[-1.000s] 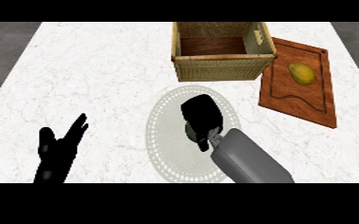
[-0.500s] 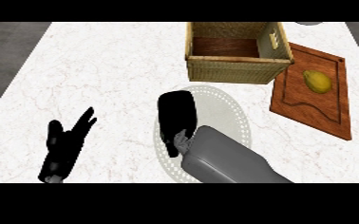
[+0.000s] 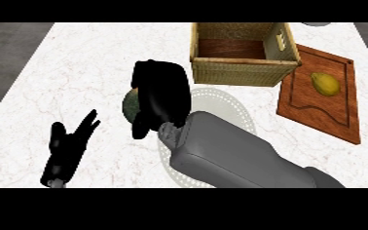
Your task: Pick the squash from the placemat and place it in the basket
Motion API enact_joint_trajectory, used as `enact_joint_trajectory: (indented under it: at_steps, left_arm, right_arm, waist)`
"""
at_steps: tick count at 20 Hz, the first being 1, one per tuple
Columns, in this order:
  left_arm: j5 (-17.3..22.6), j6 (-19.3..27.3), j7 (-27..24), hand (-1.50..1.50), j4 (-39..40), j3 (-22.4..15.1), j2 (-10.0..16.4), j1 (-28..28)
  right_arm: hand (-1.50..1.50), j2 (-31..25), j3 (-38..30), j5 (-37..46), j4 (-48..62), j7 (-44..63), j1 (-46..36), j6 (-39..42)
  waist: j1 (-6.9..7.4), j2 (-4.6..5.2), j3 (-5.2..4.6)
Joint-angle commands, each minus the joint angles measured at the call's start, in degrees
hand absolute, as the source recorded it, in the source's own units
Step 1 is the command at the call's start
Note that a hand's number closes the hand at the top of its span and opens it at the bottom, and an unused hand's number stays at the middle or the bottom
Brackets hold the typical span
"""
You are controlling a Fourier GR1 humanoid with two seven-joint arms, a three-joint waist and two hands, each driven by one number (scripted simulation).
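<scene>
A dark green squash [image 3: 131, 105] peeks out from the left side of my right hand [image 3: 162, 91]. The hand's fingers and thumb curl round it and hide most of it. Hand and squash sit over the left edge of the round white placemat [image 3: 221, 108]; I cannot tell whether the squash is touching it. The wicker basket [image 3: 238, 70] stands just beyond the placemat, up and to the right of the hand, with a brown floor showing inside. My left hand [image 3: 69, 146] rests open at the lower left, fingers up.
A wooden cutting board [image 3: 327, 111] lies to the right of the basket with a yellow fruit [image 3: 325, 83] on it. White marble counter spreads to the left; its dark edge runs down the far left.
My right hand has moved left across the placemat to its left edge, and the green squash now shows beside its fingers. The left hand has stayed put.
</scene>
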Motion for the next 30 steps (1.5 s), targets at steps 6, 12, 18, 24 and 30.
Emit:
enact_joint_trajectory:
  at_steps: [6, 12, 18, 24, 30]
  left_arm:
    - [0.37, 0.34, 1.77, 0.0, 0.64, 0.8, -0.06, 1.44]
    - [-0.04, 1.16, 0.75, 0.0, 1.54, 0.95, -1.21, 3.11]
    - [0.54, 0.85, 2.2, 0.0, 1.46, 1.78, -1.14, 2.76]
    - [0.81, -0.42, 2.8, 0.0, -1.97, 1.67, -0.43, 4.92]
    - [-0.57, 0.2, -1.31, 0.0, 1.63, 1.97, -2.16, 5.35]
  right_arm:
    - [1.5, 0.44, -9.46, 6.38, -2.38, 13.14, -15.8, -17.32]
    - [1.5, 0.44, -18.91, 9.25, 5.66, 16.65, -26.61, -11.97]
    - [1.5, -0.86, -27.46, 10.21, 10.91, 14.4, -31.77, -7.82]
    - [1.5, -4.81, -33.86, 9.77, 18.04, 7.91, -33.99, -6.26]
    - [1.5, -6.39, -36.54, 9.04, 25.29, 0.66, -33.25, -5.56]
  waist:
    - [-2.19, -0.35, -0.6]
    - [-3.3, -0.13, -0.66]
    - [-4.51, -0.03, -0.55]
    - [-4.01, 0.1, -0.5]
    - [-4.01, 0.33, -0.56]
